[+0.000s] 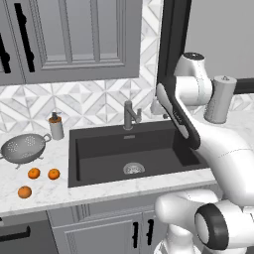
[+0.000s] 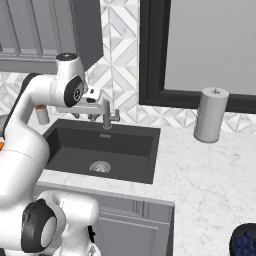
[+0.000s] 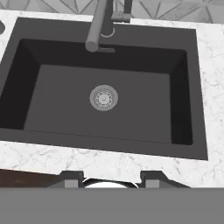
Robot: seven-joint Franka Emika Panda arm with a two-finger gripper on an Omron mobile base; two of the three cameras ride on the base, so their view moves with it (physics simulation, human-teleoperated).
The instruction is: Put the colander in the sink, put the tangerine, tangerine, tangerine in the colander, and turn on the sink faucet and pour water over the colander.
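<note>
We see the colander (image 1: pixel 22 148) on the counter (image 1: pixel 59 191) left of the sink (image 1: pixel 99 163), three tangerines (image 1: pixel 33 173) just before it. Our gripper (image 3: pixel 105 180) hangs above the sink's near rim, jaws parted, gripping nothing, faucet (image 3: pixel 98 26) beyond

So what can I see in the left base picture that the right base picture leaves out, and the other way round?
Left base view alone: the colander on the counter left of the sink, with three tangerines lying in front of it, apart from each other.

Right base view alone: a dark bowl of blue fruit at the lower right corner.

Both: the dark sink with nothing in it, its silver drain, the faucet with no water running, the soap bottle, the grey canister and the white arm.
</note>
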